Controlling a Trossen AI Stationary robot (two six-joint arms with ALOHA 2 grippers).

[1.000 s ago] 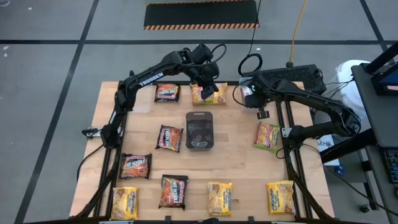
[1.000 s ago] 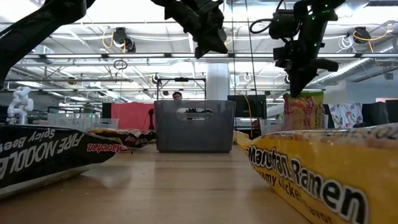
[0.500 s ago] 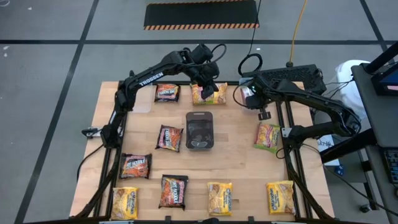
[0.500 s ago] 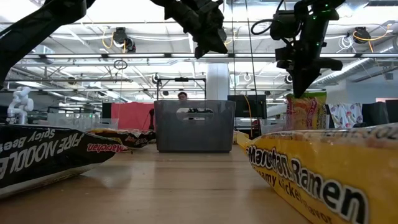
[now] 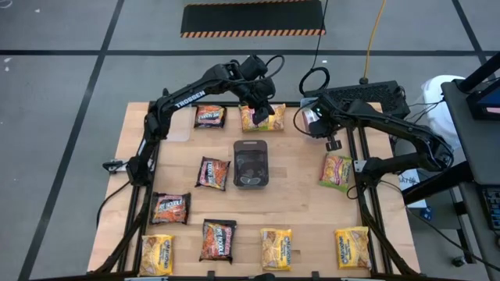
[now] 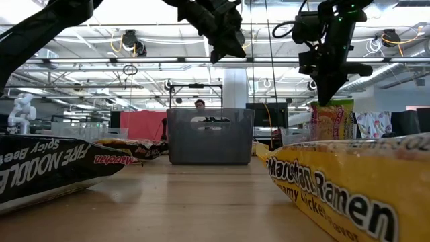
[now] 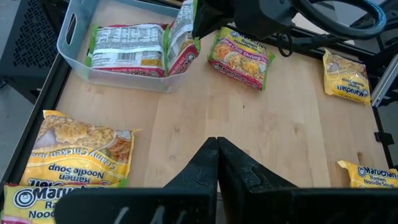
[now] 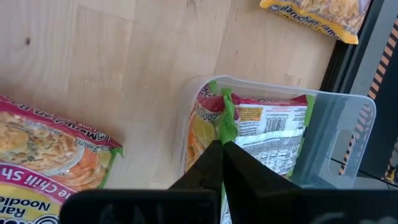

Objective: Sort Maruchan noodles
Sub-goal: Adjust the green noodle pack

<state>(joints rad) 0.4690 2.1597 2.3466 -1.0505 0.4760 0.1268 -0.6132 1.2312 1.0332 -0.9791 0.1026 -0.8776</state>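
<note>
My right end effector hangs over the pale wooden tabletop with its two dark fingers pressed together. Past their tips sits a clear plastic tub holding green-edged ramen packets, one showing its printed back with a barcode. A green-edged pink and orange chili-flavour noodle packet lies flat on the wood beside the tub. A yellow noodle packet lies farther off by a dark frame rail.

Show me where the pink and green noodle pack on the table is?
In the high view, the pink-and-green noodle pack lies flat on the table's right side, right of the dark grey tray, with a yellow pack nearer the front edge.
</note>
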